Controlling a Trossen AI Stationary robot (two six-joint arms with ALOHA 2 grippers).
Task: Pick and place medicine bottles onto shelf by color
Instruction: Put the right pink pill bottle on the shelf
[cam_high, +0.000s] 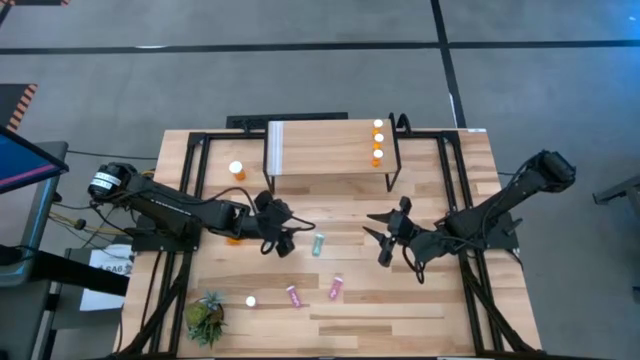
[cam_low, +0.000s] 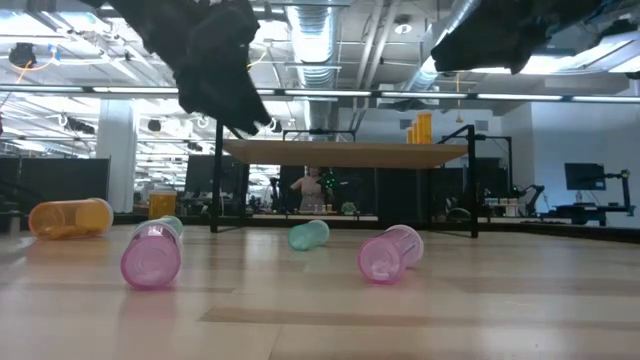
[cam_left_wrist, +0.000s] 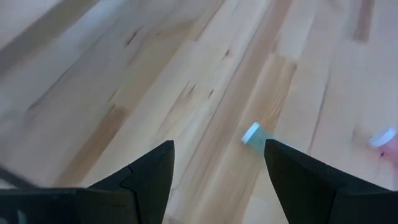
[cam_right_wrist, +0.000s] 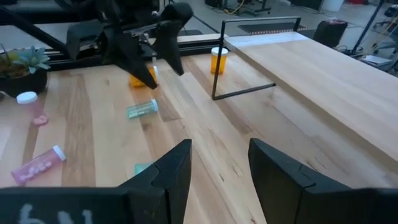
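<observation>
- tabletop: light butcher-block wood planks, visible grain, black metal frame rails along the sides.
- shelf: flat light-wood rectangle on thin black legs, at the far middle of the tabletop; pale ribbed translucent panel at its left end.
- three orange bottles, white caps, stand upright in a row at the shelf's right end.
- orange bottle upright on the tabletop just left of the shelf; another orange one lies on its side near the left arm.
- teal-green bottle lies on its side mid-tabletop, between the two pincers.
- two pink bottles lie on their sides nearer the front; a third pink one, cap up, stands by the spiky green plant.
- left pincer: arm reaches in low from the left, dark fingers spread, nothing between them, hovering just left of the teal-green bottle.
- right pincer: arm angles in from the right, fingers apart, empty, above bare tabletop in front of the shelf.
</observation>
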